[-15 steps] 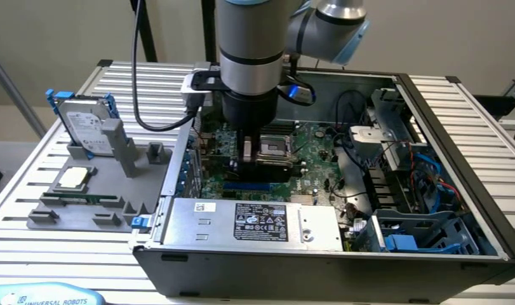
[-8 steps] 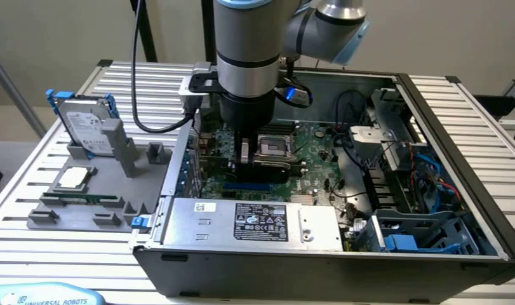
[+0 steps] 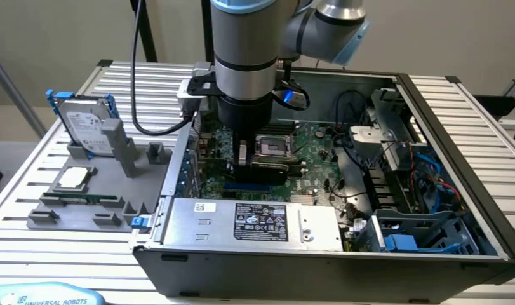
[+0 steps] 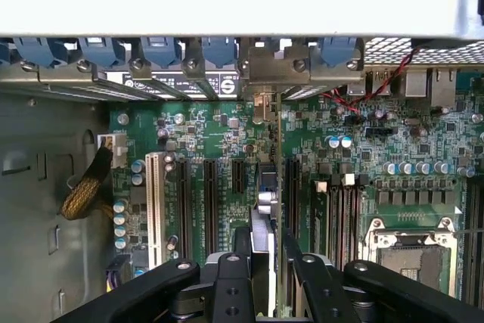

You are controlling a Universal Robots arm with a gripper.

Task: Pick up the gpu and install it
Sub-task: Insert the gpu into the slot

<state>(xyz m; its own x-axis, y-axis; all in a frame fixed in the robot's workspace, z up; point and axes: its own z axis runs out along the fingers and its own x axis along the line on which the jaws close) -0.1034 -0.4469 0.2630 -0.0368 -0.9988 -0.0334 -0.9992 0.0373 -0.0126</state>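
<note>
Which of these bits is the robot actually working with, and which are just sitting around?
In the job: the gripper, clamped on the gpu, held edge-down at the motherboard slots inside the computer case.
Just lying about: the hard drive, memory stick and silver chip on the grey holder beside the case.

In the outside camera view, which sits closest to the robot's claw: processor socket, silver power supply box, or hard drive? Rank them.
From the gripper, in the exterior view:
1. Processor socket: just beside it, on the motherboard.
2. Power supply box: at the case edge toward the camera.
3. Hard drive: outside the case, on the exterior view's left.
</note>
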